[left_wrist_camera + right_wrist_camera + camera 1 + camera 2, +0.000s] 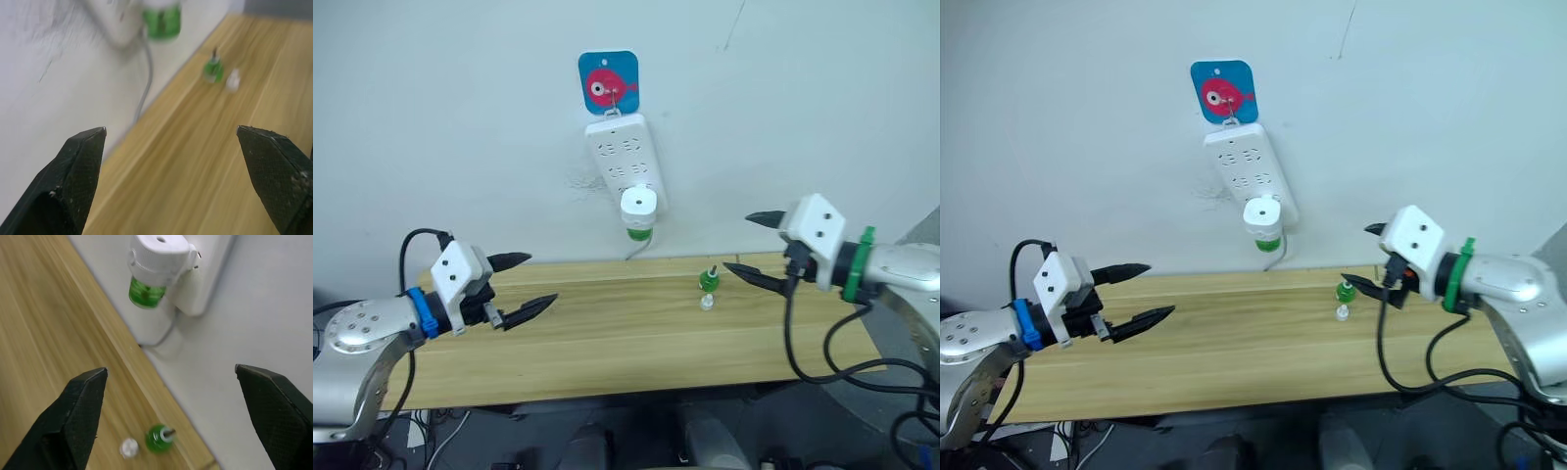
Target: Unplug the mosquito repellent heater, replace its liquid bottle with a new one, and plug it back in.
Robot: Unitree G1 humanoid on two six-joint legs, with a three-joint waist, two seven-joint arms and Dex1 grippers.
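Both pincers, left and right, hover with fingers apart over my surface. On the wall's power strip, the mosquito repellent heater stands upright, green bottle pointing down.

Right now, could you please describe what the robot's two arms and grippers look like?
Both arms are silver metal with white wrist blocks and looping black cables. The left gripper has two pointed black fingers and a blue wrist band; the right gripper has matching black fingers and a green band.
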